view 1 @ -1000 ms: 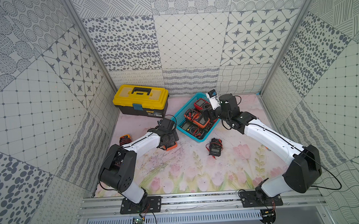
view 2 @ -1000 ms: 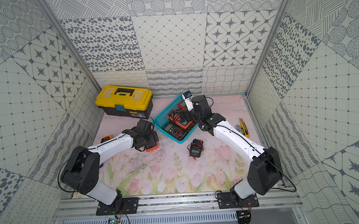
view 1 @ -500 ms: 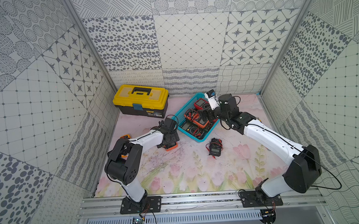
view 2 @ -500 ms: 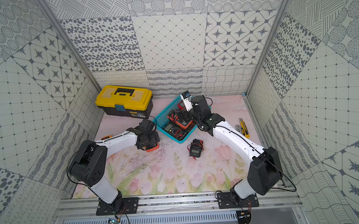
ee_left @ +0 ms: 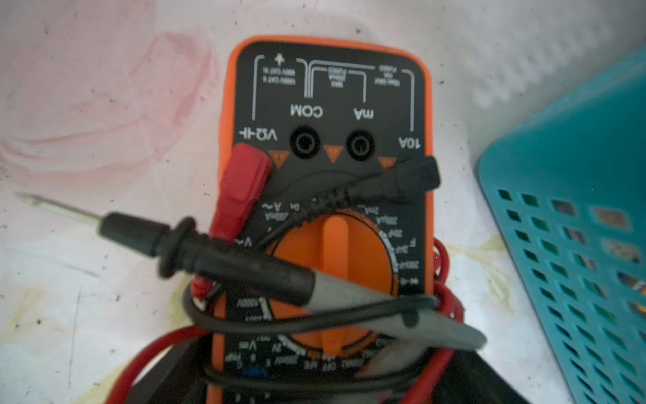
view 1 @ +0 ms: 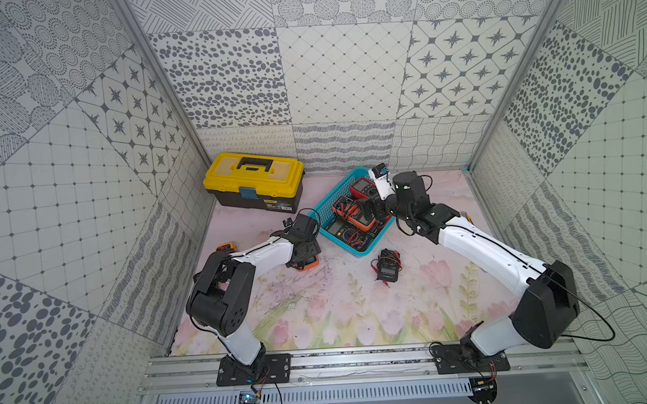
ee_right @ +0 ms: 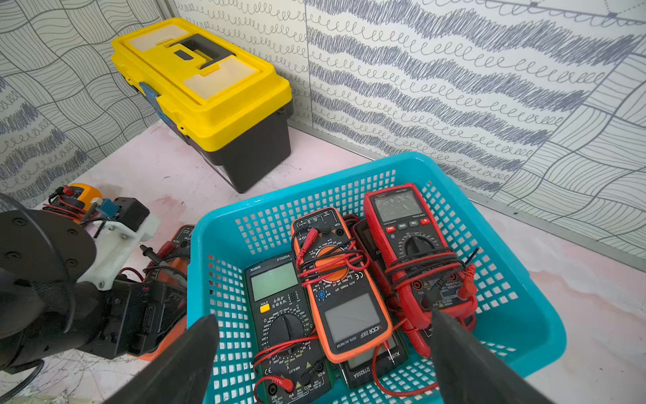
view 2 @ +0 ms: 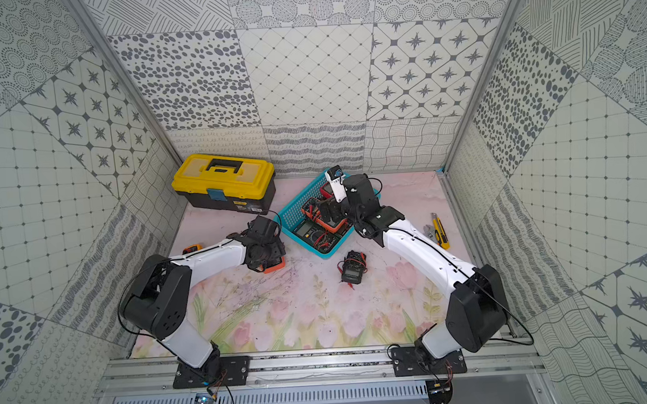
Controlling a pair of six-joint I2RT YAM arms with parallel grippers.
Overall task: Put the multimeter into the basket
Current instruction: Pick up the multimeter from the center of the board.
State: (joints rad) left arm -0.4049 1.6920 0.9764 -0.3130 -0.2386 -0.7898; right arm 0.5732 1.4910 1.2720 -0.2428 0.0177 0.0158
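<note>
An orange multimeter (ee_left: 325, 122) wrapped in red and black leads lies face up on the table just left of the turquoise basket (view 1: 335, 196). My left gripper (view 1: 304, 255) is down over it, a jaw on each side of its body (view 2: 276, 266). In the left wrist view I cannot tell whether the left gripper (ee_left: 321, 381) presses on it. My right gripper (ee_right: 323, 316) hangs open over the basket (ee_right: 314, 182) with nothing between its fingers. Several multimeters lie inside the basket, among them a black one (ee_right: 283, 304), an orange one (ee_right: 342, 280) and a red one (ee_right: 416, 252).
A black multimeter (view 1: 388, 270) lies on the table in front of the basket (view 2: 295, 208). Another orange one (view 1: 225, 248) sits by the left wall. The yellow-lidded toolbox (view 1: 254, 183) stands at the back left. A yellow utility knife (view 2: 440, 230) and a wrench (view 2: 428, 231) lie at the right.
My left arm's elbow has swung in while its gripper stayed down over the orange multimeter. The right arm has barely moved above the basket.
</note>
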